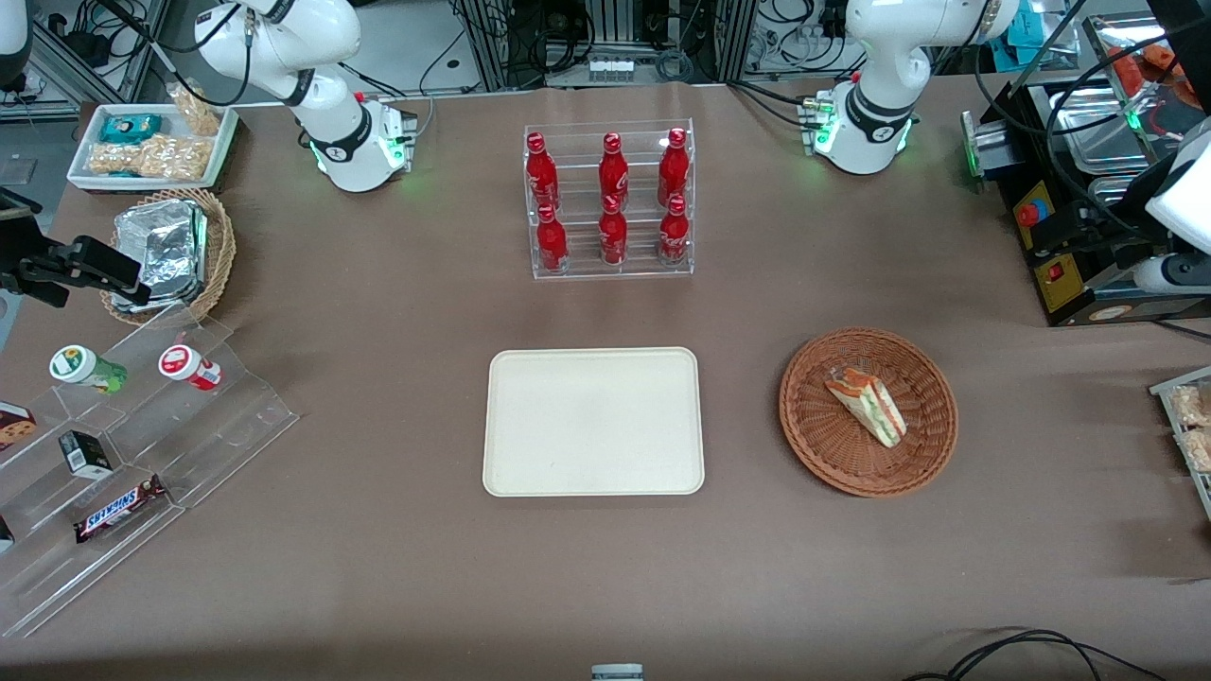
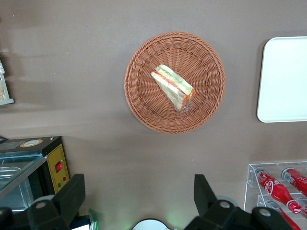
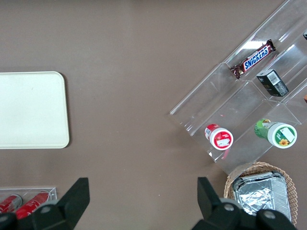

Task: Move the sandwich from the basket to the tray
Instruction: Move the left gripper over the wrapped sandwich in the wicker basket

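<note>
progress: nothing moved yet | sandwich [image 1: 867, 404] lies in basket [image 1: 922, 454], at 3 o'clock from bare tray [image 1: 530, 454] | gripper [image 2: 139, 201] high above worktop, fingers apart, empty | left: grasp, carry, place

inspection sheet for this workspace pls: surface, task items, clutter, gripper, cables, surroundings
Surface: brown table cover, no spills seen.
Job's things: sandwich lies in the basket; tray beside it, nothing on it.
Clutter: bottle rack with six red bottles, farther from the front camera than the tray; acrylic snack stand, foil packs basket and white snack tray toward the parked arm's end.
Grippers: gripper open, raised above the table, holding nothing.
Cables: cable loop at the table edge nearest the front camera.
Surroundings: control box at the working arm's end.
</note>
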